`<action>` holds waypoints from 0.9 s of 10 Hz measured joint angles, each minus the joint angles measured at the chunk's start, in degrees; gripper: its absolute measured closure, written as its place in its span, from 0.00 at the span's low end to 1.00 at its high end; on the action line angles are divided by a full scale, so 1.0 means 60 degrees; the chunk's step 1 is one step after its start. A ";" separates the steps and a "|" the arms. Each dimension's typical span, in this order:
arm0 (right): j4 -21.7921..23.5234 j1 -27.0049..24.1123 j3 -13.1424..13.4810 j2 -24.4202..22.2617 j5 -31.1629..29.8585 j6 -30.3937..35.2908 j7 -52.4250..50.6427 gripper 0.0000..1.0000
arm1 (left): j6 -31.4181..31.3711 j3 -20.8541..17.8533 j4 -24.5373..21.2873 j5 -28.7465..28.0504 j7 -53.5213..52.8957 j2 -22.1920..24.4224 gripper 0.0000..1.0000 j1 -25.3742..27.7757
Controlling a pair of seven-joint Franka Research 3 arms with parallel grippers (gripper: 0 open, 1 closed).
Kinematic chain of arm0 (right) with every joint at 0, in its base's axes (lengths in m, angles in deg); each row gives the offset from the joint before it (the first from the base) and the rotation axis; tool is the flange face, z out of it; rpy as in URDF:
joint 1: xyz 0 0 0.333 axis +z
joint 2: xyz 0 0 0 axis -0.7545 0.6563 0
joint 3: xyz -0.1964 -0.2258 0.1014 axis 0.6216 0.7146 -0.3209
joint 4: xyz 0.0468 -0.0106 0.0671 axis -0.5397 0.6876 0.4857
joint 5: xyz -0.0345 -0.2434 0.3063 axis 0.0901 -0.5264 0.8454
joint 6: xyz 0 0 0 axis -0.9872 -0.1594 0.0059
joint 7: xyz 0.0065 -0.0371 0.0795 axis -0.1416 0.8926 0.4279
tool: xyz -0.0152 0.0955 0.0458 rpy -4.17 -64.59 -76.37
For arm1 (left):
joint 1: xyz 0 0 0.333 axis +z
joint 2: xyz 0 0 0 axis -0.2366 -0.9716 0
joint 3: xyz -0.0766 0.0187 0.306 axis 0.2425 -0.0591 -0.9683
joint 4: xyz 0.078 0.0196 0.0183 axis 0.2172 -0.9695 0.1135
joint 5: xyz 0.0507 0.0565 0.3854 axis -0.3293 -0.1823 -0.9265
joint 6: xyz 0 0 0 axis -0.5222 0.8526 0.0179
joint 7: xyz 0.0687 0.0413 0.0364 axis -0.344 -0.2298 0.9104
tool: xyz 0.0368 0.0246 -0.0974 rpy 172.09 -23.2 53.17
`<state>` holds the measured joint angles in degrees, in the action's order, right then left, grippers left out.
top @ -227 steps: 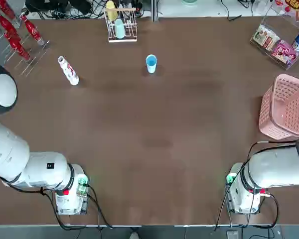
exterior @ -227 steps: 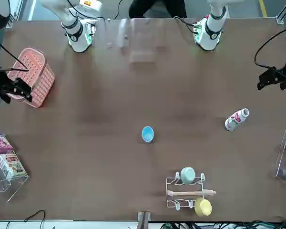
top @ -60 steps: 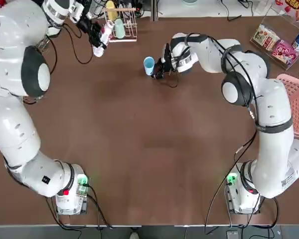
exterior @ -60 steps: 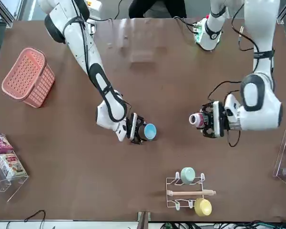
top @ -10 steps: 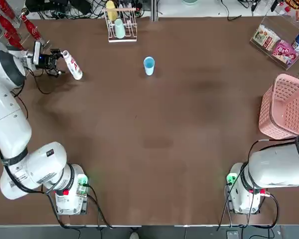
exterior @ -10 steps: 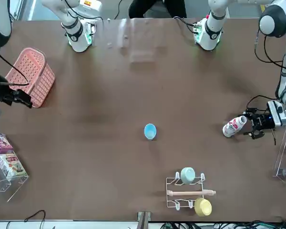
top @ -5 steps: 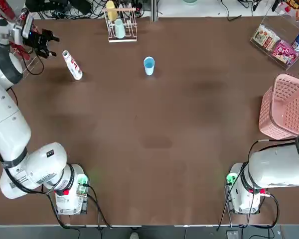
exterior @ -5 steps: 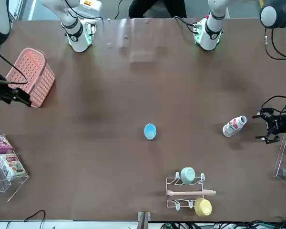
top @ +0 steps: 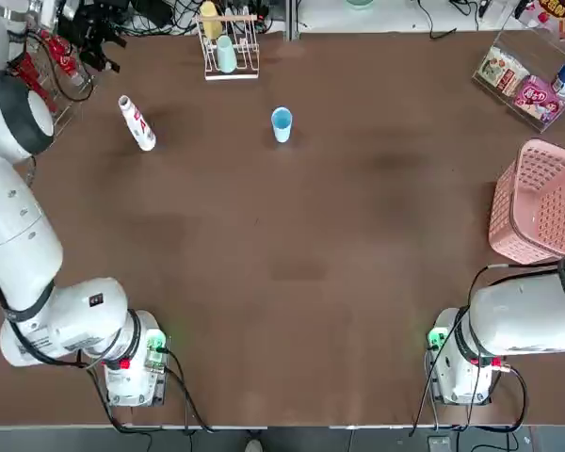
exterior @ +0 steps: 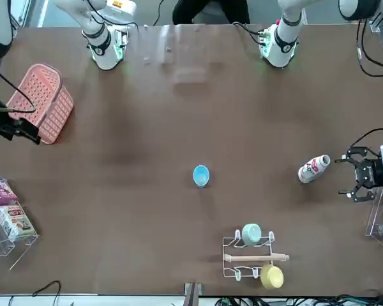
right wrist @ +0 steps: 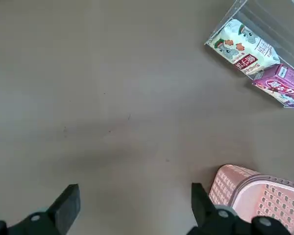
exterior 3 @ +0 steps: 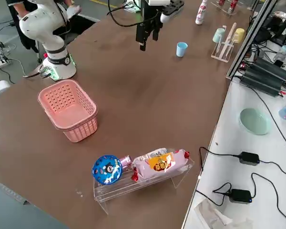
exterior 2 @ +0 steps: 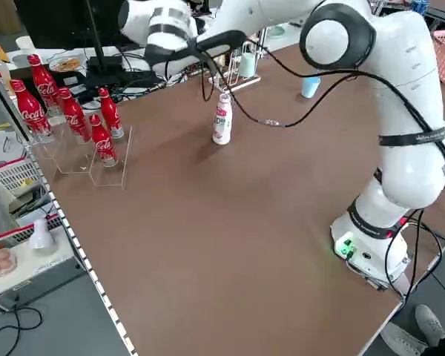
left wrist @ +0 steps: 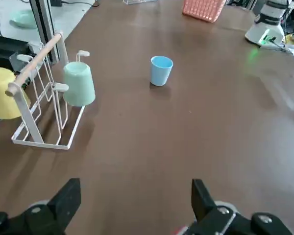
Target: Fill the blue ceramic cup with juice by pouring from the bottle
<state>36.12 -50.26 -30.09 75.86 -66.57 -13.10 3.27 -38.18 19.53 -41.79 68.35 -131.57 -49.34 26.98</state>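
The white bottle [top: 137, 122] with red markings stands upright and free on the table's far left, also seen in the left side view [exterior 2: 222, 119]. The blue ceramic cup [top: 282, 123] stands upright near the far middle; it shows too in the left wrist view [left wrist: 161, 70]. My left gripper [exterior: 364, 173] hangs open and holds nothing, off the bottle's outer side toward the far left corner [top: 99, 33]. My right gripper [exterior 3: 145, 36] is raised high over the table's right side, open and holding nothing [right wrist: 134, 215].
A wire rack [top: 228, 52] with a mint cup [left wrist: 79, 83] and a yellow cup [left wrist: 2, 93] stands behind the blue cup. Red cola bottles [exterior 2: 74, 111] fill a clear stand at the far left. A pink basket [top: 537, 202] and a snack rack [top: 523, 85] occupy the right.
My left gripper has drawn away from the bottle toward the far left corner, still open. The bottle stays standing where it was. The right arm has not moved.
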 joint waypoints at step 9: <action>-0.0210 0.0042 0.0019 -0.0080 0.0000 -0.0125 0.0009 0.00 | -0.2518 -0.0151 -0.0078 -0.5424 0.9320 0.1566 0.00 -0.3385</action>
<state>34.86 -50.01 -29.97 75.38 -66.57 -13.85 3.33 -53.29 18.62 -42.26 35.81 -75.65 -39.95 6.67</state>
